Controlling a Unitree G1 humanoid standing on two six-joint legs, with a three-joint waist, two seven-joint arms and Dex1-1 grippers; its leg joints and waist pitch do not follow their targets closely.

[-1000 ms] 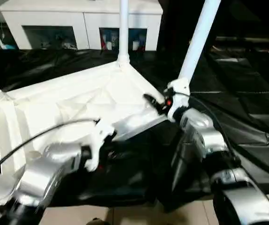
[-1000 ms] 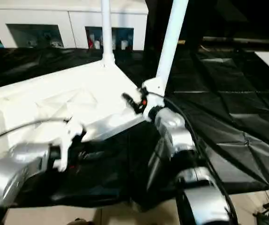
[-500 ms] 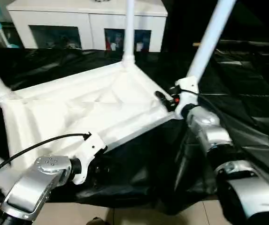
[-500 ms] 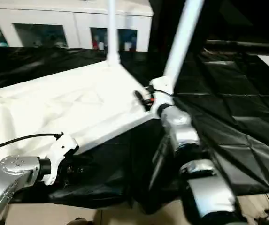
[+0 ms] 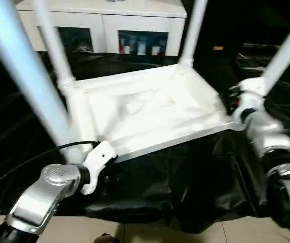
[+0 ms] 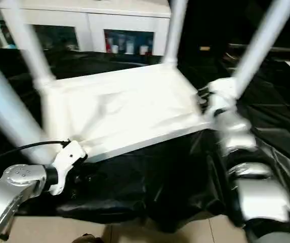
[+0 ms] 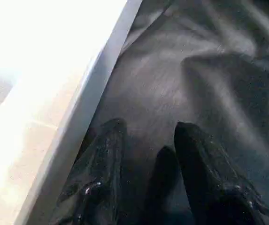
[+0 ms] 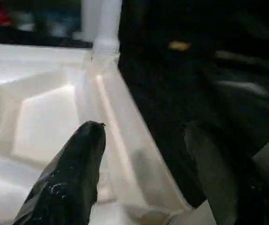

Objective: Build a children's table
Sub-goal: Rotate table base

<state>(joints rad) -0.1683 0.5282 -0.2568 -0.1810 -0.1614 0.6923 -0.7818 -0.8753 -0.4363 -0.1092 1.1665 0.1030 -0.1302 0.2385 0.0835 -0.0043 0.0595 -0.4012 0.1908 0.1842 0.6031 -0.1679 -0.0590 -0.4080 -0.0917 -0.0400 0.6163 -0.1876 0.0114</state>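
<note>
The white children's table (image 5: 150, 106) lies upside down on a black sheet, its ribbed underside facing up. Legs stand in its corner sockets: a near-left leg (image 5: 28, 86), a far-left leg (image 5: 53, 45), a far-right leg (image 5: 194, 30) and a near-right leg (image 5: 286, 50). My left gripper (image 7: 146, 140) is open just outside the table's front edge near the near-left corner, with only sheet between its fingers (image 7: 101, 159). At the near-right corner my right gripper (image 8: 143, 154) is open and straddles the table's rim (image 8: 120, 131), one finger inside, one outside.
A white cabinet with glass doors (image 5: 109, 15) stands behind the table. The crumpled black sheet (image 5: 185, 177) hangs over the front edge down to a tiled floor (image 5: 185, 235). A black cable (image 5: 33, 159) runs to my left wrist.
The table has moved right and turned, and the near-left leg looms in front. My left gripper dropped from over the underside to below the front edge. The right stays at its corner.
</note>
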